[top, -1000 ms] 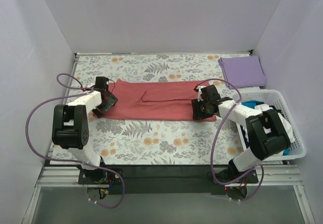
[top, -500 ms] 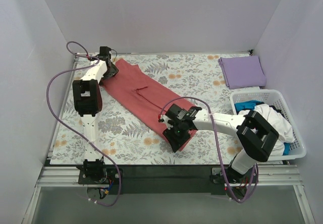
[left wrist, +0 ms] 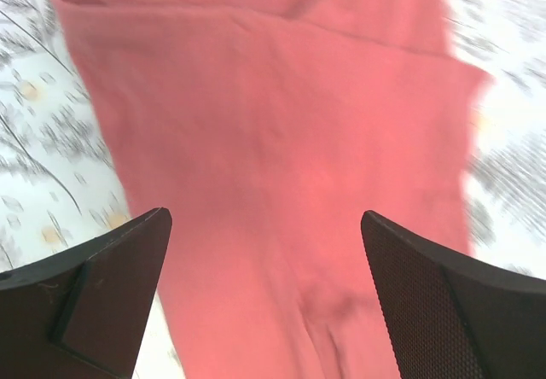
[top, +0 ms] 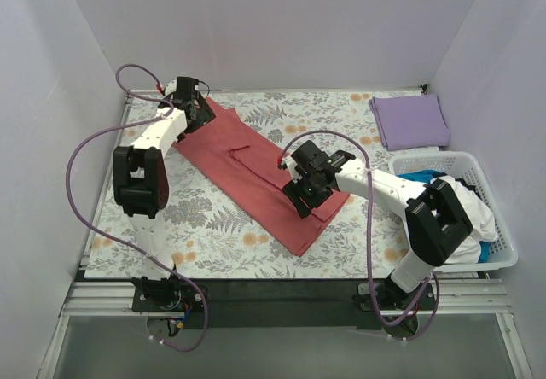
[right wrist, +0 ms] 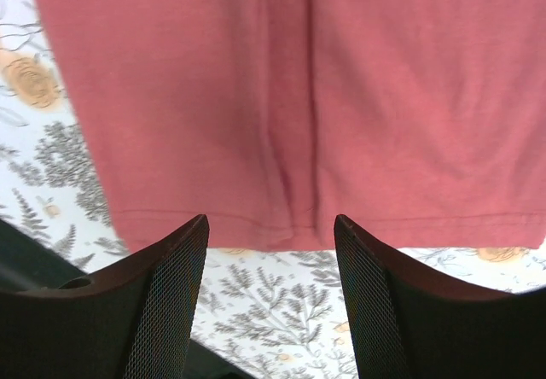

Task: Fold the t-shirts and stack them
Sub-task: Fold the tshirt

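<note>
Basket (top: 431, 156) holds white, blue, black clothes (top: 465, 195); left end effector (left wrist: 264, 217) and right end effector (right wrist: 271, 221) gape empty over salmon t-shirt (top: 247, 170)

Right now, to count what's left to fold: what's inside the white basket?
The basket holds a white cloth over a blue one and a black one; anything deeper is covered.

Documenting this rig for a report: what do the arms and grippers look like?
The left arm and right arm have white shells with black joints, each trailing a looping purple cable. The left gripper and right gripper are black, with mesh-textured pads.
</note>
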`<state>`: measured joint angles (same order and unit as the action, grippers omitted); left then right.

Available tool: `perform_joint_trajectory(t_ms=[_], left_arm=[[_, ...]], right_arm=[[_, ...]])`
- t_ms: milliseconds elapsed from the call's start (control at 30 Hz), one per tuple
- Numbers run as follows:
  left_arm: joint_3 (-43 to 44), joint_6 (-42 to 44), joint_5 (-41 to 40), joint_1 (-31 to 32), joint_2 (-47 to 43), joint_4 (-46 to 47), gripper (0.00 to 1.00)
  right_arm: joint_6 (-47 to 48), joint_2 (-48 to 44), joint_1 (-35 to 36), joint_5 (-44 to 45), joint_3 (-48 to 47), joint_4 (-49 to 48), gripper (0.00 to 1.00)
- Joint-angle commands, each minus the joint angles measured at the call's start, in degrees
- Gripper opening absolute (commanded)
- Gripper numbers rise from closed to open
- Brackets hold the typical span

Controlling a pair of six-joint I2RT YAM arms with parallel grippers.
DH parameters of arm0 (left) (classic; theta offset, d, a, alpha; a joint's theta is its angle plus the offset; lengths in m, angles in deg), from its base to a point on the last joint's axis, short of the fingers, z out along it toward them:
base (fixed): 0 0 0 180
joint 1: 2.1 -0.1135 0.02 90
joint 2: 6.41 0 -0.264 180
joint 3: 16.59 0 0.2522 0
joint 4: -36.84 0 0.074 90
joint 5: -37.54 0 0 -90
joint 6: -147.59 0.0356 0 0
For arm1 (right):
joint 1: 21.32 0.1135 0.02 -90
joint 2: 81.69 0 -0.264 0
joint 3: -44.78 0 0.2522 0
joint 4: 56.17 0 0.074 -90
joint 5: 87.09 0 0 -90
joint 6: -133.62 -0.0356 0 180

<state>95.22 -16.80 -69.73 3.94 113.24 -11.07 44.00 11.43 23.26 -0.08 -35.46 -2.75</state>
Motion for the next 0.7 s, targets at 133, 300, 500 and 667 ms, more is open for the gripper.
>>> perform_joint_trajectory(t_ms=[133, 300, 500, 667], left_arm=[[-8.38, -4.27, 0.58, 7.66, -9.09, 1.37, 0.93], [-9.89, -5.41, 2.68, 9.51, -4.8, 1.1, 0.93], [-7.86, -5.59, 3.65, 9.95, -0.3, 0.49, 0.93], [-5.06, -4.98, 4.79, 10.13, 4.96, -1.0, 0.93]], right_arm=[[5.68, 3.2, -2.57, -3.78, 0.38, -7.22, 0.68], [5.42, 6.1, -2.57, -4.14, 2.66, -10.12, 0.68], [3.49, 8.04, -2.48, -1.5, 7.94, -13.12, 0.65], [1.47, 7.69, 0.06, -7.11, 11.01, -12.15, 0.61]])
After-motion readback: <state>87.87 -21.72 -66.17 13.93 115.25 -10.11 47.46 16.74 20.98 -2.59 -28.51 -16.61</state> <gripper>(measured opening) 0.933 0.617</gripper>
